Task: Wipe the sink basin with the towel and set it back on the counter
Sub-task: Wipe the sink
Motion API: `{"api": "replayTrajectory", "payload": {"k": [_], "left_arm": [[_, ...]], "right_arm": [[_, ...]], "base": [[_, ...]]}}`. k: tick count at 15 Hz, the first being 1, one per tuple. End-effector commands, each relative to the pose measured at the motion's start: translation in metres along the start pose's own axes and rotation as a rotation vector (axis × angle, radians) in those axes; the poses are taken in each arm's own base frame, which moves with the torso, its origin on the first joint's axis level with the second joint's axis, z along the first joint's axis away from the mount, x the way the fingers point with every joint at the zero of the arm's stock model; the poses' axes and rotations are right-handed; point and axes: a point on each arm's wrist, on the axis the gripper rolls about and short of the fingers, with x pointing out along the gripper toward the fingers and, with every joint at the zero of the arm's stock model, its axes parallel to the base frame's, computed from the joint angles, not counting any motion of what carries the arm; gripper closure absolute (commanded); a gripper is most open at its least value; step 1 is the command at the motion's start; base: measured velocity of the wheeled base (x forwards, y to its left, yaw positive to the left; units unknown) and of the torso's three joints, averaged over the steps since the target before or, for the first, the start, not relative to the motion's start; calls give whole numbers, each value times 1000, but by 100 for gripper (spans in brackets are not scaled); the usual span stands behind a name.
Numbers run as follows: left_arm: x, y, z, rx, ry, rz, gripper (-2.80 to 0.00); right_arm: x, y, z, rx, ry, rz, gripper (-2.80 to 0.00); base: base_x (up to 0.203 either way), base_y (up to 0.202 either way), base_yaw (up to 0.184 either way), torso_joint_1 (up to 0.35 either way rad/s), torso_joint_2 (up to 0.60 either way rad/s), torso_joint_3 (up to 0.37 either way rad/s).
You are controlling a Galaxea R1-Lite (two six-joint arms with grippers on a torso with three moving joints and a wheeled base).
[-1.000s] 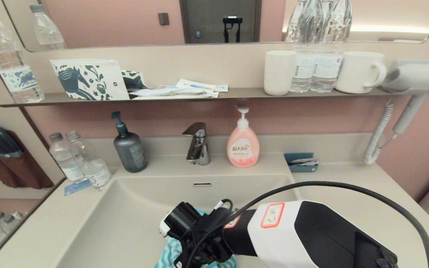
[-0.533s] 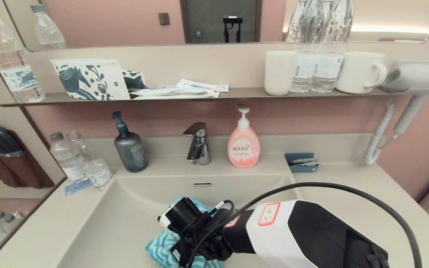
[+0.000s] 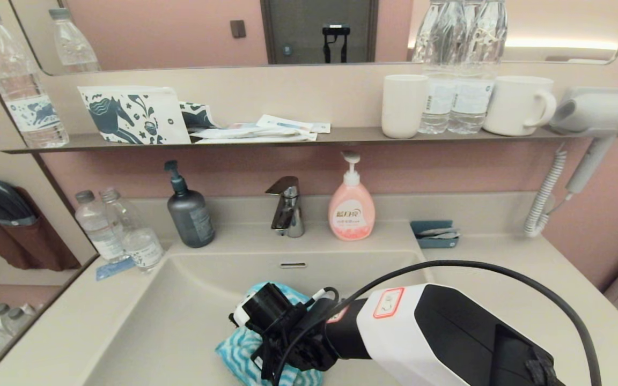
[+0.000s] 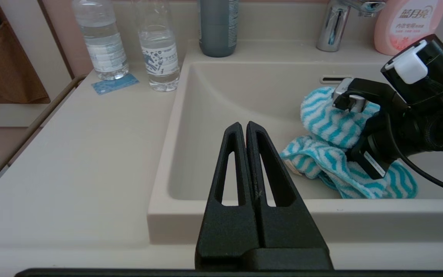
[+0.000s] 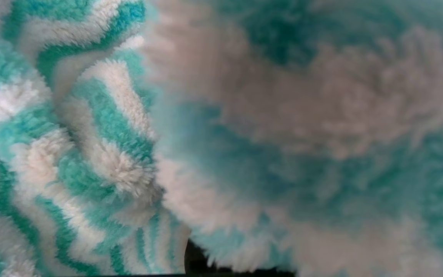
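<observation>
The turquoise-and-white striped towel lies bunched on the floor of the beige sink basin, near its front middle. My right gripper reaches down into the basin from the right and is shut on the towel, its wrist camera over the raised bunch. Fluffy towel fills the right wrist view. My left gripper is shut and empty, held before the basin's front left rim. The counter runs along both sides of the basin. The drain plug is hidden.
Behind the basin stand the chrome faucet, a pink soap bottle and a dark pump bottle. Two water bottles stand at the back left, a blue tray at the back right. A hair dryer hangs on the right wall.
My right gripper has pushed the towel away from the basin's front edge towards the back and left; more of the towel shows now. The left gripper is seen only now.
</observation>
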Motion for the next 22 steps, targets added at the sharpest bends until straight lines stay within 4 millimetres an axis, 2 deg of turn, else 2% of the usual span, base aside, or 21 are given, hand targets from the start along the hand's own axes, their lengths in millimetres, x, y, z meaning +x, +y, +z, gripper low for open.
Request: {"api": "replayTrajectory", "payload": {"k": [1,4,9,12,15,19,22], "left_arm": [[0,0,0,0,2,1,0],[0,0,0,0,1,1,0],[0,0,0,0,2,1,0],[0,0,0,0,1,1,0],[0,0,0,0,2,0,0],[0,0,0,0,0,1,0],[0,0,0,0,1,1,0]], "right_arm": [[-1,-37,7,63,-19,-51,0],[-9,-30,11,55,-33,-38,0],[-16,9,4,40,-13,10,0],[-16,4,0,24,36,-27,0],[-19,-20,-9,-11,139,-124,0],[-51,-38,-21,-84,338,-121,0],[-73,-30,-20,-97,401,45,0]], "base": [[0,0,0,0,0,0],[0,0,0,0,0,0],[0,0,0,0,0,0],[0,0,0,0,0,0],[0,0,0,0,0,0],[0,0,0,0,0,0],[0,0,0,0,0,0]]}}
